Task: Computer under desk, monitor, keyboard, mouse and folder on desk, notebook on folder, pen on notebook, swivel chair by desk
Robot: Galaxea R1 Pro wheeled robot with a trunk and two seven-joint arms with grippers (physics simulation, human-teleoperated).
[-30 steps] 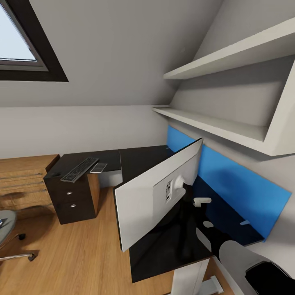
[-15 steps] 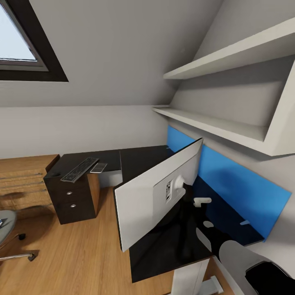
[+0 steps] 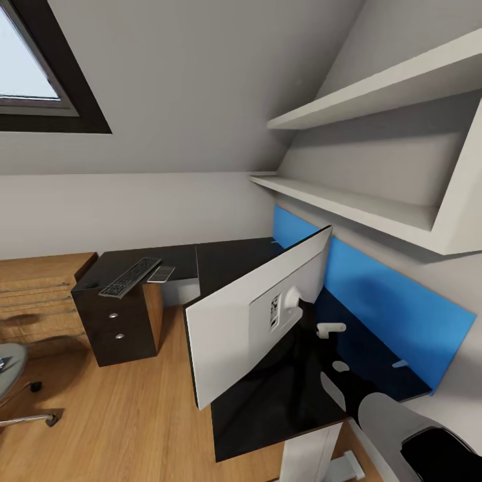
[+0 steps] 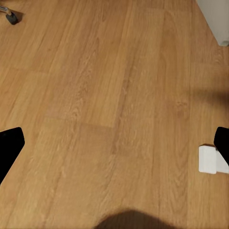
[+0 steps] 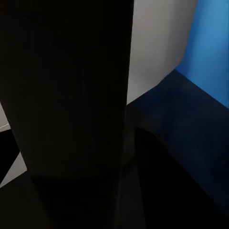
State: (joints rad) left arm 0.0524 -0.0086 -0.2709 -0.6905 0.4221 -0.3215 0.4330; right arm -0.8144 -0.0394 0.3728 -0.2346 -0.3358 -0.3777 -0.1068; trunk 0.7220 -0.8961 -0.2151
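The monitor (image 3: 258, 321) stands tilted over the near wing of the black desk (image 3: 227, 261), its pale back toward me. My right arm (image 3: 408, 435) reaches in from the lower right, and its gripper is hidden behind the monitor. In the right wrist view a broad dark upright (image 5: 71, 109) stands very close, and one black fingertip shows at the left edge. The keyboard (image 3: 130, 276) and the notebook (image 3: 161, 274) lie on the desk's far wing. An edge of the swivel chair (image 3: 10, 375) shows at the left. My left gripper (image 4: 114, 148) hangs open over the wooden floor.
A black drawer unit (image 3: 117, 328) carries the desk's far wing, beside a light wooden dresser (image 3: 40, 294). A blue wall panel (image 3: 388, 301) and white shelves (image 3: 361, 207) line the right wall. The desk leg's white foot (image 4: 210, 160) and a chair caster (image 4: 10, 18) rest on the floor.
The monitor has shifted slightly to the left and a little higher in the picture. Everything else is as it was.
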